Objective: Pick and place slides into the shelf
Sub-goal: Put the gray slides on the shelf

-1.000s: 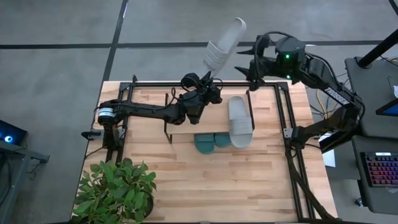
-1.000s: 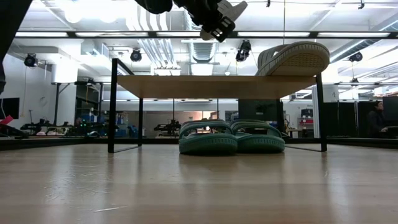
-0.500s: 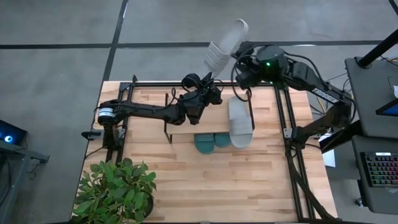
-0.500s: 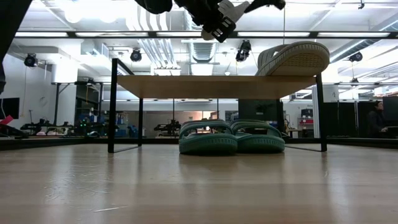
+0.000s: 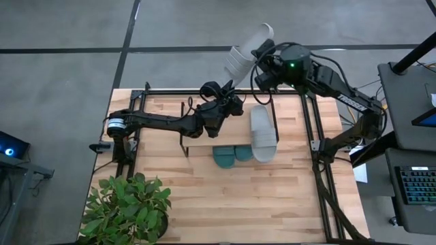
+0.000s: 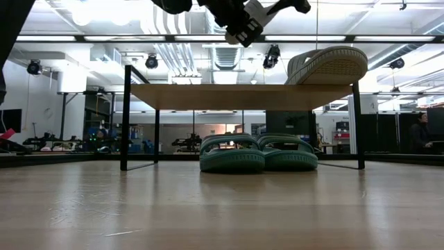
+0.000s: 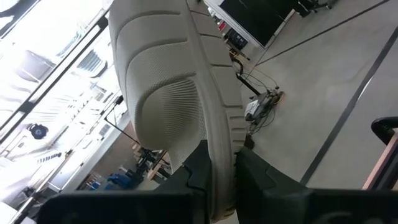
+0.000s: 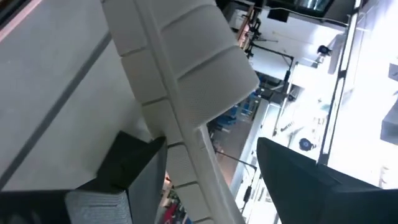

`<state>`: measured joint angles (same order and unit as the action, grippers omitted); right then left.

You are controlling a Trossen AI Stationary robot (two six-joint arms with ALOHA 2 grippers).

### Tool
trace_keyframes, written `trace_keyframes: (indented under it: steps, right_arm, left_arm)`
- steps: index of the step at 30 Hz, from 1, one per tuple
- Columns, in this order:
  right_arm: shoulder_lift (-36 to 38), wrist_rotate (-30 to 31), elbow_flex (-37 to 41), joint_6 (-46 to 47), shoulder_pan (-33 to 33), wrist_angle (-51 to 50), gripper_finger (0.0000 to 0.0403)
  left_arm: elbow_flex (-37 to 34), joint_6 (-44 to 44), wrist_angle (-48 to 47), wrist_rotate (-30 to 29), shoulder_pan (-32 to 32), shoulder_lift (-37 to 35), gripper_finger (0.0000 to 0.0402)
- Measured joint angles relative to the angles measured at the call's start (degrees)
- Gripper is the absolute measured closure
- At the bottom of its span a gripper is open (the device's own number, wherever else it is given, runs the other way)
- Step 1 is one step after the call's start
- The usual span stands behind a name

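My left gripper is raised above the shelf and shut on a pale grey slide. The slide sticks out past the table's far edge. My right gripper is open at the slide's free end, one finger on each side of the sole. A second grey slide lies on the right end of the shelf's top board. Two teal slides stand side by side on the table under the shelf. My left gripper pinches the edge of the grey slide's sole, at the slide's near end, between its two fingers. The fingers come at it about level, pointing toward the far edge. The slide stands on edge, lifted clear, and reaches out beyond the fingers. My right gripper: the sole runs close beside one finger, and I cannot tell whether they touch.
A potted plant stands at the table's near left corner. Black frame rails run along the table's sides and far edge. The shelf's thin black legs stand at its corners. Bare wood lies in front of the shelf.
My right gripper has gone toward the table's left, to the free end of the held slide, and has rolled about its own axis. Its fingers now stand on either side of the slide. The slide has kept its place.
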<state>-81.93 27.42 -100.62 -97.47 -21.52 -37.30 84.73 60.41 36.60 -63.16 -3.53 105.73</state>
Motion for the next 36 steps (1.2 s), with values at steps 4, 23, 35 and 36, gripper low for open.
trace_keyframes:
  steps: [4, 23, 35, 36]
  right_arm:
    - [0.01, 0.60, 0.00, 1.73, -0.63, -1.89, 0.0165]
    - [0.34, 2.21, 0.02, 9.30, -1.15, -2.76, 0.0202]
    - [0.35, 2.37, 0.09, 12.34, -1.17, -5.50, 0.0342]
    - [0.49, 2.51, 0.09, 12.88, -1.17, -5.52, 0.0342]
  left_arm:
    - [-0.06, 0.25, -0.13, -0.10, 0.04, -0.12, 0.0385]
    - [-0.13, 0.04, -0.02, 4.49, 0.97, -0.55, 0.0385]
    - [-0.15, 0.49, 0.00, 4.78, 1.03, -0.74, 0.0371]
    - [-0.20, 1.06, 0.02, 4.85, 1.03, -0.84, 0.0366]
